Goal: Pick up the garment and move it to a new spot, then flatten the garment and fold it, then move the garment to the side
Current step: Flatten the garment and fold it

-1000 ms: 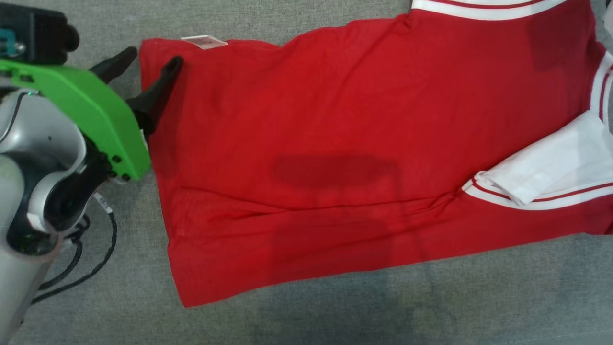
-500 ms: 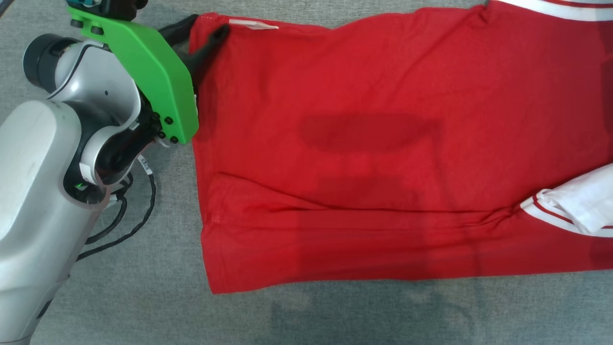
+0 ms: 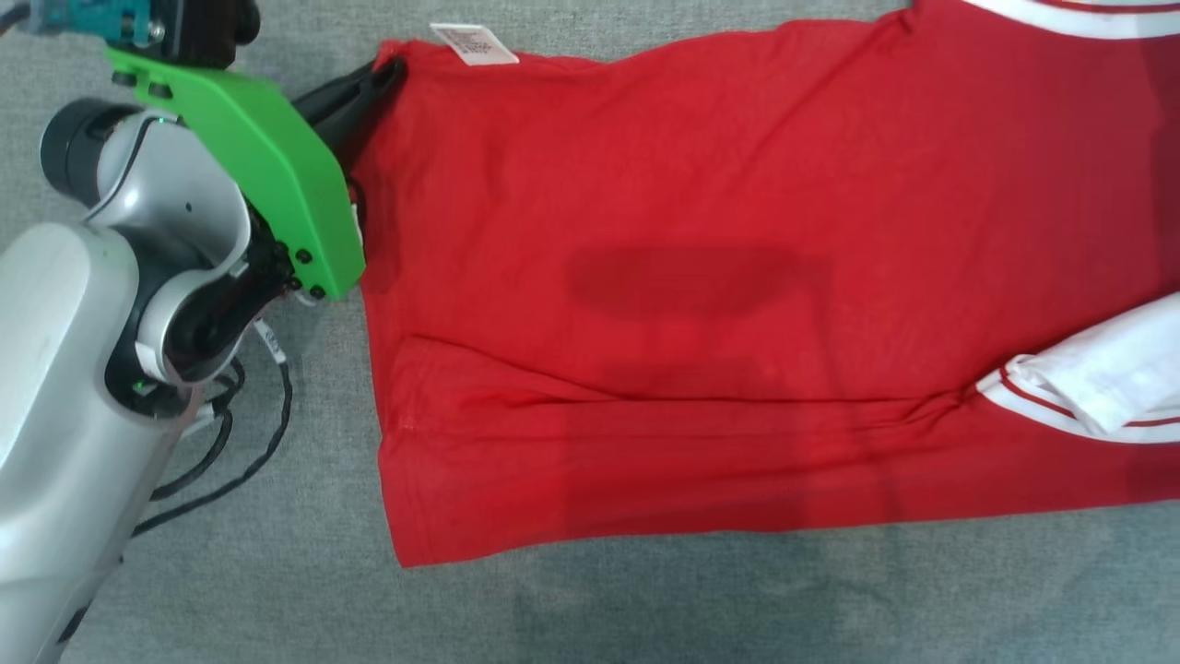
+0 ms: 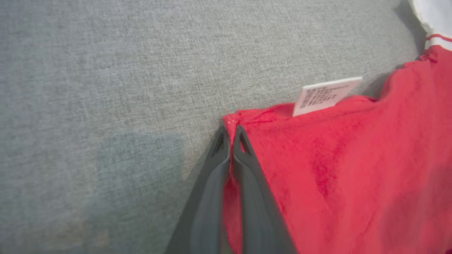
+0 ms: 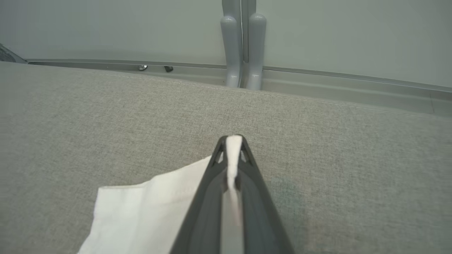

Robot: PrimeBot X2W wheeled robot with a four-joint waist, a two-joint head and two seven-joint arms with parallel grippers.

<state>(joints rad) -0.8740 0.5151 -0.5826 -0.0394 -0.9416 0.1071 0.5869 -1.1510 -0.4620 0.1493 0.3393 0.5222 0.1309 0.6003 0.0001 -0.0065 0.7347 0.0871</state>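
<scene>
So, the red shirt [image 3: 701, 277] lies spread on the grey cushion [image 3: 645, 599]. It's soft and floppy, so I'd grab corners, not mid-panel. My left gripper [image 4: 231, 133] is pinched tight on its corner at 11 o'clock, beside the white label [image 3: 472, 43]. Farther out, my right gripper [image 5: 233, 141] is clamped on the shirt's white fabric.

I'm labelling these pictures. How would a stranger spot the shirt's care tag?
A red shirt covers most of the grey surface. At its far left corner, beside the left gripper's shut fingers, a small tag sticks out. It alone is white with dark print.
</scene>
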